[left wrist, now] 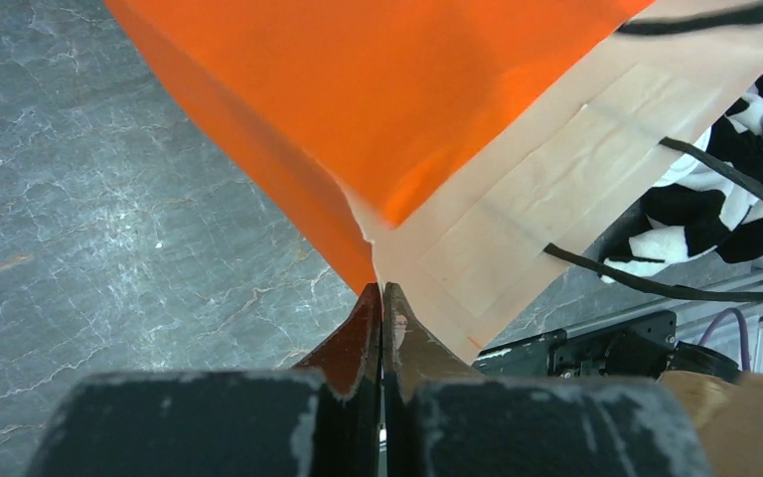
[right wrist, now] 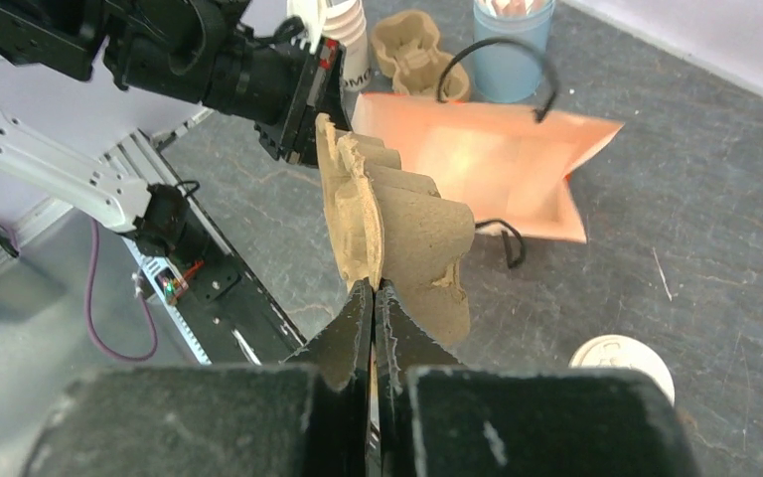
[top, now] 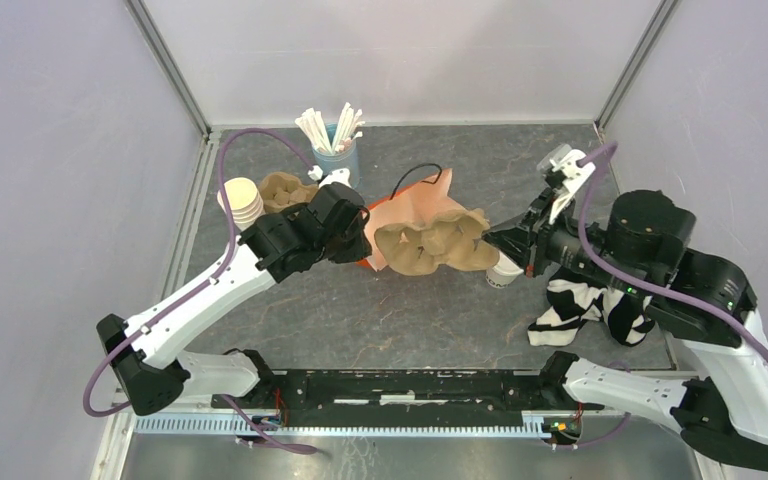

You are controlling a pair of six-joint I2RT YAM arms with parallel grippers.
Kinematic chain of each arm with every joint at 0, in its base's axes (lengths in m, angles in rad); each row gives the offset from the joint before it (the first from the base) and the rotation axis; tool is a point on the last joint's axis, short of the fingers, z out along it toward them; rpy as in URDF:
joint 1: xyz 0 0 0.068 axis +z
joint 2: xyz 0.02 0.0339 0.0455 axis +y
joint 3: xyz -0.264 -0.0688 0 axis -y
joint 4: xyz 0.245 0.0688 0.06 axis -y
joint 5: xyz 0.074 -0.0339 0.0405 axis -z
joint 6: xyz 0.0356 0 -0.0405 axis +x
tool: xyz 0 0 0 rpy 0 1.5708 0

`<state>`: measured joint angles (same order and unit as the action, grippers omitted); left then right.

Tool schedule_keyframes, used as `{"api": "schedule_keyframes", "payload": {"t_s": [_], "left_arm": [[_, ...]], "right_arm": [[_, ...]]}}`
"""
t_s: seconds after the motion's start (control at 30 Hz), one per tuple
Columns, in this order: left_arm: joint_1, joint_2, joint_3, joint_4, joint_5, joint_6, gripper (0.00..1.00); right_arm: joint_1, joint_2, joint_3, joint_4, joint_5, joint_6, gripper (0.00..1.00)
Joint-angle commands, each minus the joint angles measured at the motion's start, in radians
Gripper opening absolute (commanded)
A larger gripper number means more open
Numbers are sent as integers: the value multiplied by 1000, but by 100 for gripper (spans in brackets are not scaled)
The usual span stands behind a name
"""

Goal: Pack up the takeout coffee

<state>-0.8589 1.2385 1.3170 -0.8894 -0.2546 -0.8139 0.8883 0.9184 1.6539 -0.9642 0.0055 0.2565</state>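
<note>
Pulp carrier (right wrist: 397, 238) clamped in our right gripper (right wrist: 374, 293), orange bag (left wrist: 378, 89) edge in our left gripper (left wrist: 382, 296) — we should slide it in level.

Partly hidden things
The takeout coffee (top: 503, 275), right of centre, sits mostly masked by the right gripper (top: 488, 240), print unreadable; the orange bag (top: 425, 200) lies largely behind the cup carrier (top: 430, 245).

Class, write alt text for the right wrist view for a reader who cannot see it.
The right gripper, jaws shut, pinches the rim of a brown pulp cup carrier and holds it on edge above the grey table. Behind it is an orange paper bag with black handles. The lidded takeout coffee stands at lower right.
</note>
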Motion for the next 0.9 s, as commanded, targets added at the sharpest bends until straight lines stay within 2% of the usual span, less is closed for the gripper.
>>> {"api": "schedule_keyframes", "payload": {"t_s": [0.0, 0.1, 0.27, 0.47, 0.63, 0.77, 0.87], "left_arm": [[4, -36, -14, 45, 25, 4, 2], [4, -32, -17, 8, 26, -20, 2], [4, -46, -46, -10, 27, -54, 2], [4, -41, -42, 0, 23, -58, 2], [4, -34, -45, 23, 38, -53, 2], [4, -34, -48, 24, 49, -51, 2], [4, -39, -48, 23, 50, -47, 2]], "right_arm": [[2, 3, -46, 10, -12, -26, 0], [1, 36, -50, 25, 32, -57, 0], [1, 129, 69, -17, 55, -91, 0], [1, 149, 141, -2, -4, -49, 0], [1, 112, -9, 35, 83, -160, 0], [2, 67, -123, 124, 89, -269, 0], [2, 53, -140, 184, 71, -312, 0]]}}
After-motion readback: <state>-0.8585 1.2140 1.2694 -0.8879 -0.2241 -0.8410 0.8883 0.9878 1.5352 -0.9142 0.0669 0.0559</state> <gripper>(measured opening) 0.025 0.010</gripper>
